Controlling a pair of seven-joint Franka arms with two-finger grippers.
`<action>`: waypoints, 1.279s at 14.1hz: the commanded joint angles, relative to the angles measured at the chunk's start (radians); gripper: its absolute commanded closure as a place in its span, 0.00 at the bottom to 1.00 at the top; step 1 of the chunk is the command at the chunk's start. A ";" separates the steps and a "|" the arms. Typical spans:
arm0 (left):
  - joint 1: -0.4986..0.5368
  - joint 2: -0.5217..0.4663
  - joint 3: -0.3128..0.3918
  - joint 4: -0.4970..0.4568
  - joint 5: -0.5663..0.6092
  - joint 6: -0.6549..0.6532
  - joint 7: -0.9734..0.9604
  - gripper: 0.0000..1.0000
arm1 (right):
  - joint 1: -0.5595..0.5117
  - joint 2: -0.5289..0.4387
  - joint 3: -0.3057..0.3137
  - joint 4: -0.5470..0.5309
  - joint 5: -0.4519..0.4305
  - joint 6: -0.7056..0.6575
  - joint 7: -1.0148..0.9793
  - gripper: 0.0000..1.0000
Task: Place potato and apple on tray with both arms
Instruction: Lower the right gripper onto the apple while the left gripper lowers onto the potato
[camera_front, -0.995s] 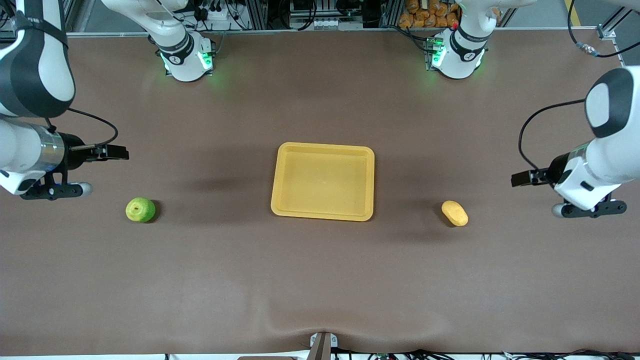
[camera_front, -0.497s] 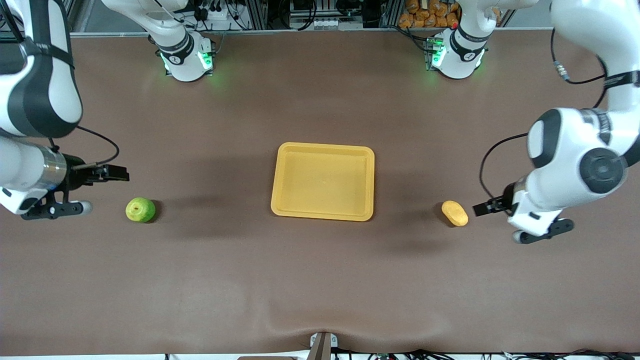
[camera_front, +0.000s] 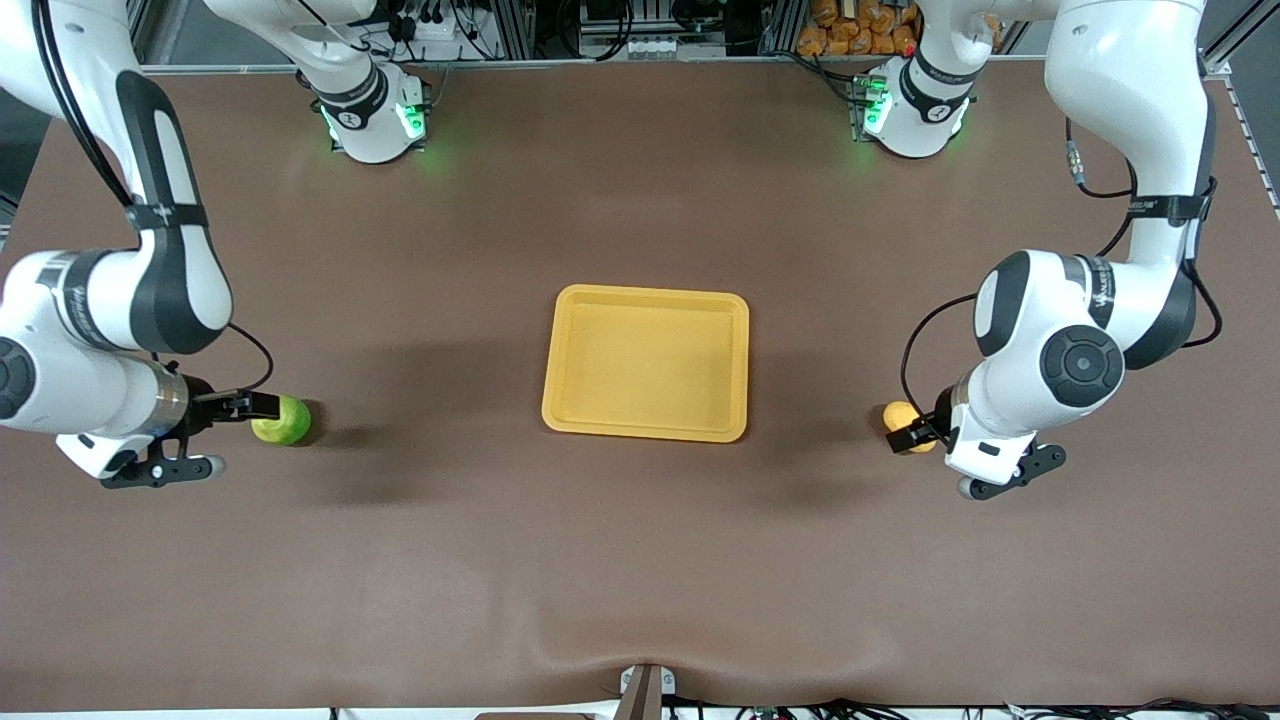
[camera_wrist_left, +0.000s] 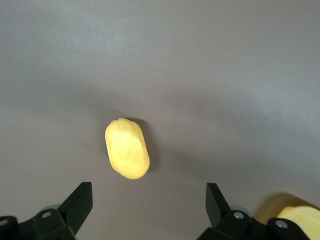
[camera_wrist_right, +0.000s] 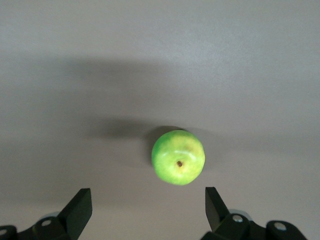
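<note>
The green apple (camera_front: 290, 422) lies on the brown table toward the right arm's end. My right gripper (camera_front: 262, 405) is open and empty, still high over the apple's edge. In the right wrist view the apple (camera_wrist_right: 178, 157) lies just ahead of the open right gripper (camera_wrist_right: 147, 201). The yellow potato (camera_front: 897, 411) lies toward the left arm's end, partly hidden by my open, empty left gripper (camera_front: 905, 436). In the left wrist view the potato (camera_wrist_left: 127, 148) lies just ahead of the open left gripper (camera_wrist_left: 148, 200). The yellow tray (camera_front: 647, 434) sits empty mid-table between the two fruits.
The two green-lit arm bases (camera_front: 375, 115) (camera_front: 905, 110) stand farthest from the front camera. A bare brown mat covers the table around the tray. A blurred yellow patch (camera_wrist_left: 300, 220) shows beside the left gripper's finger; I cannot tell what it is.
Both arms have swung in and come down. The left gripper moved from the table's end to the potato. The right gripper moved down toward the apple. The fruits and the tray have not moved.
</note>
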 joint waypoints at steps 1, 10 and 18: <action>0.009 0.002 0.005 -0.046 -0.008 0.055 -0.052 0.00 | -0.036 0.022 0.012 -0.007 -0.019 0.014 -0.028 0.00; 0.010 0.044 0.006 -0.098 -0.001 0.139 -0.141 0.00 | -0.069 0.117 0.014 -0.010 -0.005 0.074 -0.121 0.00; 0.012 0.099 0.012 -0.100 0.000 0.158 -0.138 0.00 | -0.086 0.183 0.015 -0.010 -0.002 0.069 -0.128 0.00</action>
